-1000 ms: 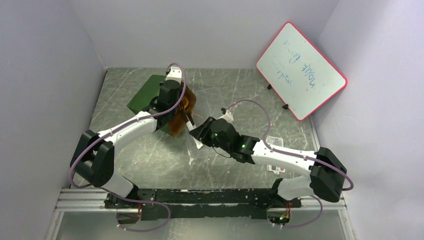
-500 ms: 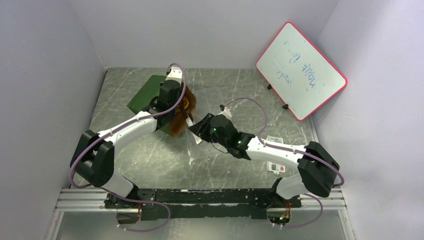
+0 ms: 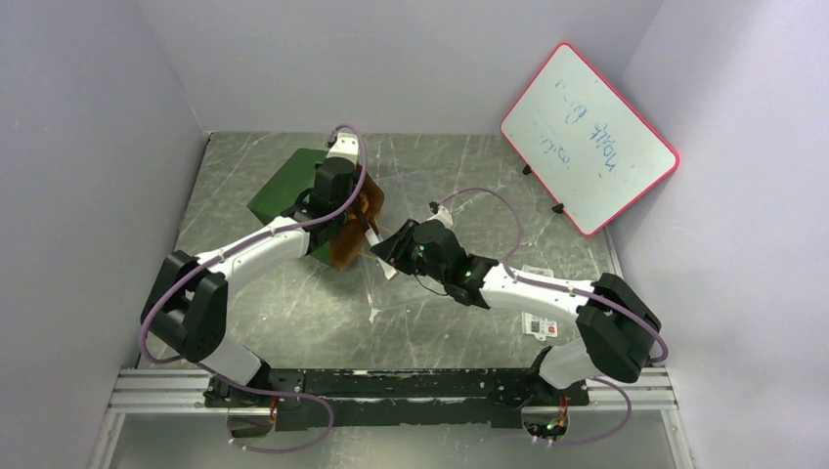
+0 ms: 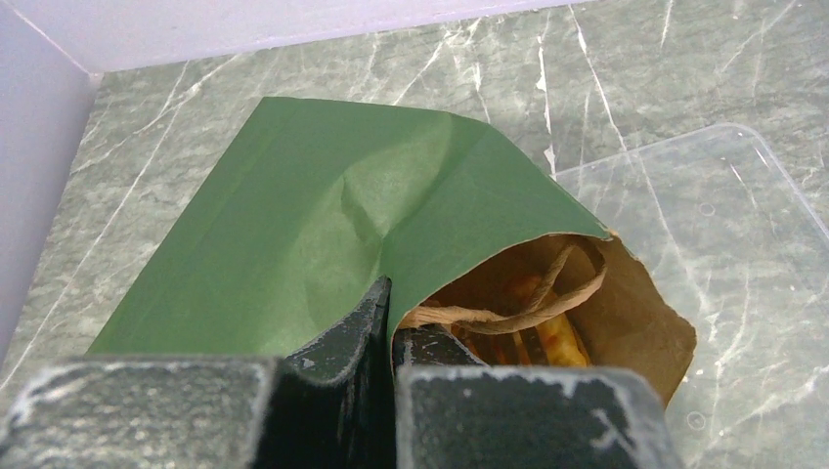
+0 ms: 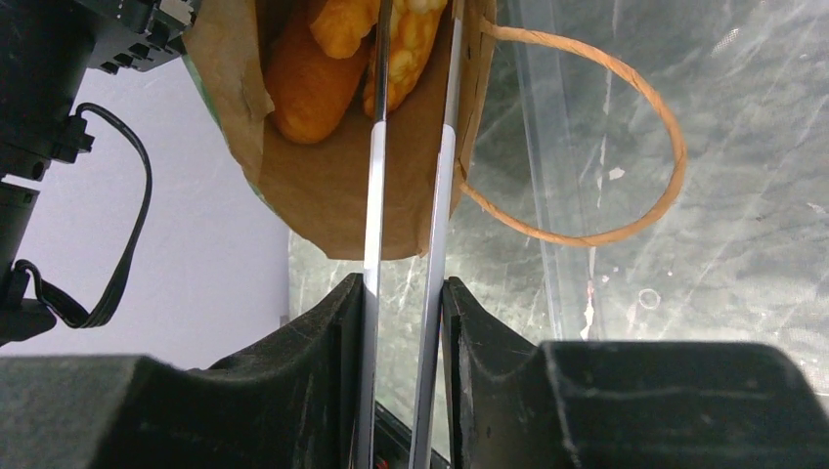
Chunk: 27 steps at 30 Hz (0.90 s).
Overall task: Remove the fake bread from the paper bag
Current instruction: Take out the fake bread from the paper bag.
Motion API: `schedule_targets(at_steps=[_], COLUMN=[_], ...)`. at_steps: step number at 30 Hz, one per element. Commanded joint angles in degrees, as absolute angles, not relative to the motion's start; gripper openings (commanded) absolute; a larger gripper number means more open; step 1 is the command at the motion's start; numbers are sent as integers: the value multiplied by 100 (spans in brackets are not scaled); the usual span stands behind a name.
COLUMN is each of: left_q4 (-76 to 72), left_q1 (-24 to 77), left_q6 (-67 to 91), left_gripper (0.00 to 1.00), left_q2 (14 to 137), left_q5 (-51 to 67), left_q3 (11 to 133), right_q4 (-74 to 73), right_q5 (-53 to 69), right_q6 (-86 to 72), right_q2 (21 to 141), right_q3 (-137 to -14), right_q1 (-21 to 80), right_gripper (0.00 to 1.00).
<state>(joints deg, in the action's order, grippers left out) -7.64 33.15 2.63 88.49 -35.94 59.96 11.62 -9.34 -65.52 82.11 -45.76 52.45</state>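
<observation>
We pinch the paper bag (image 4: 323,225) by its rim in our closed left end effector (image 4: 396,322) to steady its mouth, so our right end effector (image 5: 403,303), clamped on the metal tongs (image 5: 376,195), can reach the fake bread (image 5: 303,83) inside.

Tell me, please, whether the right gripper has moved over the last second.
Yes, the right gripper edged slightly away from the base rail, toward the paper bag.

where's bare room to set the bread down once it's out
Bare table lies near, between the two arms; more at the back between the bag and the whiteboard. The clear tray by the bag's mouth looks free too. Crowded at the mouth, where left gripper, right gripper and tongs meet.
</observation>
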Motion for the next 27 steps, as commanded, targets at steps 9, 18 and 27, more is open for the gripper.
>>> schedule_targets(at_steps=[9, 18, 27], left_q4=[-642, -602, -618], left_q1=[3258, 3261, 3206], left_q6=[496, 486, 531], left_gripper=[7, 7, 7], left_q2=[8903, 8926, 9016], left_q5=[-3625, -3599, -3596], left_q3=[6310, 6376, 6357], right_q4=[1565, 1660, 1430], right_q5=[-625, -563, -812], right_q6=[-6371, -6483, -6416], right_q2=[8193, 8338, 8070], right_q3=[-4511, -4429, -4405], right_q1=[5192, 5196, 5202], right_gripper=[43, 30, 0])
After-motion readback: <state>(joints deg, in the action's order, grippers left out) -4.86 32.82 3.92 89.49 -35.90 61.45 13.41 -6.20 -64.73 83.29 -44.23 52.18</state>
